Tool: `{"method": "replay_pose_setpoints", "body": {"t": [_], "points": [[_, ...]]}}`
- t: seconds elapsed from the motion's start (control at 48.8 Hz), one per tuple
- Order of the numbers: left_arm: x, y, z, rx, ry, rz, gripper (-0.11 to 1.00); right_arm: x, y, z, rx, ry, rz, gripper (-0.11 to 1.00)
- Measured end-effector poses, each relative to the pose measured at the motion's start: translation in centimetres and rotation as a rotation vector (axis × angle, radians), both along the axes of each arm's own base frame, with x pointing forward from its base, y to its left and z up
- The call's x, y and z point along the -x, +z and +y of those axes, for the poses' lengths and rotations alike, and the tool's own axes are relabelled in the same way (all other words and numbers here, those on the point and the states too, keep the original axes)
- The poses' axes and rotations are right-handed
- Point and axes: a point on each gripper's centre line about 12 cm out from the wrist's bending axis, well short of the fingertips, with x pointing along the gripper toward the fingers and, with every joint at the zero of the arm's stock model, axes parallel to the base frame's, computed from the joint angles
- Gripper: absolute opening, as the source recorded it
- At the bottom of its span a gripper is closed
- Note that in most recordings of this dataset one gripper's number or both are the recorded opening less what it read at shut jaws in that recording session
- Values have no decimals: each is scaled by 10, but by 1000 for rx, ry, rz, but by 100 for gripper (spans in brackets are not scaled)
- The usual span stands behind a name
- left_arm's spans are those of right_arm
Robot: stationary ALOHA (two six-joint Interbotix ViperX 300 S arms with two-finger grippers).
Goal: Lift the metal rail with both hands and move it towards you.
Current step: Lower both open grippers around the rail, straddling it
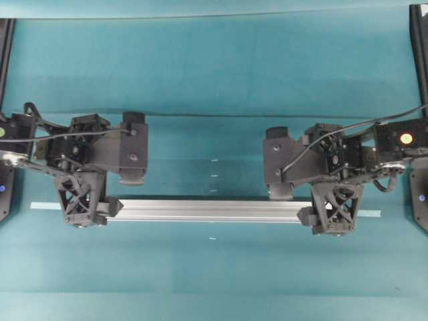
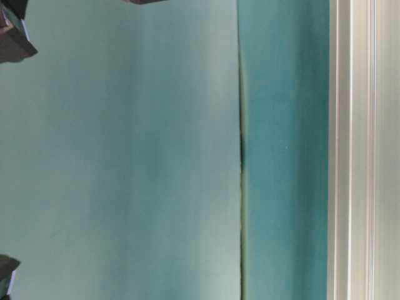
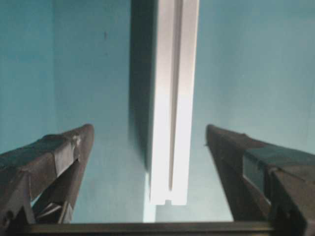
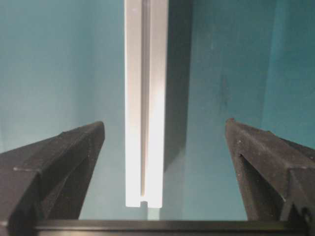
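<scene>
The metal rail lies straight across the teal table, silver with lengthwise grooves. My left gripper stands over its left end and my right gripper over its right end. In the left wrist view the gripper is open, with the rail's square-cut end between the fingers and touching neither. In the right wrist view the gripper is also open, with the rail between the wide-apart fingers, clear of both. The rail also shows as a pale bar in the table-level view.
A thin pale-teal tape strip runs under the rail and sticks out past both grippers. Small white marks dot the table behind the rail. Black frame posts stand at the far corners. A seam crosses the mat.
</scene>
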Motion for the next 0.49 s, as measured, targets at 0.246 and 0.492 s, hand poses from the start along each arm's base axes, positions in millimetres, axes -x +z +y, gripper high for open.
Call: {"method": "replay_pose_setpoints", "body": {"t": [0.246, 0.492], "points": [[-2, -10, -1, 0, -2, -2, 99, -1, -9, 0, -18, -57, -1, 100], [1, -34, -1, 2, -1, -1, 99, 9, -34, 6, -28, -83, 9, 100]]}}
